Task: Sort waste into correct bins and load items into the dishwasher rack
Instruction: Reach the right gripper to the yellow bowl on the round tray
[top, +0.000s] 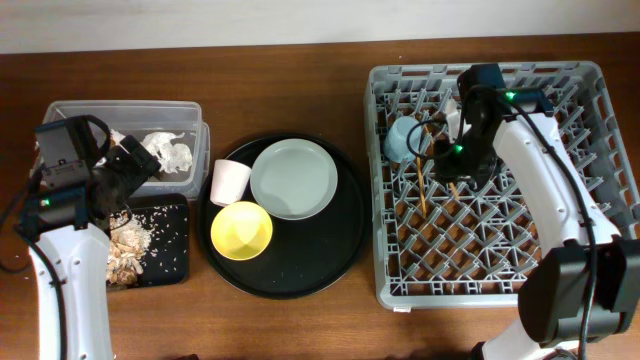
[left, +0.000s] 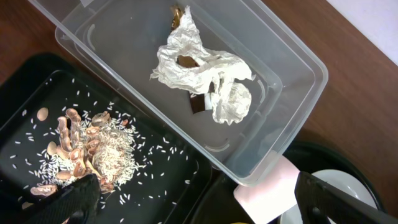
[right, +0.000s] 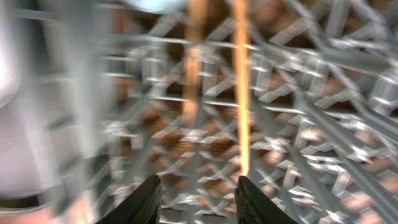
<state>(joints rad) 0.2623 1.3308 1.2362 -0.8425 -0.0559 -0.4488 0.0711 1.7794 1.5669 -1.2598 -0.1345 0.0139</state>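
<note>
Lying across the dishwasher rack (right: 323, 143), wooden chopsticks (right: 241, 93) rest just beyond the right gripper (right: 202, 199), its jaws parted and empty; left gripper (left: 205, 199) jaws wide, empty.

Grey latticed rack (top: 480, 262); yellow bowl (top: 241, 229); pink cup (top: 229, 181); white napkins (top: 170, 152)

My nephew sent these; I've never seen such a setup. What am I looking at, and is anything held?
Two robot arms at a table, each ending in a two-finger gripper. One picture is from above; the other two are from cameras on the wrists. The left gripper hangs open and empty over a clear tub holding napkins and a flat black tray of food scraps. The right gripper, blurred but open, holds nothing above the chopsticks in the dishwasher rack, near a light-blue cup. A round black tray carries a plate, yellow bowl and pink cup.
</note>
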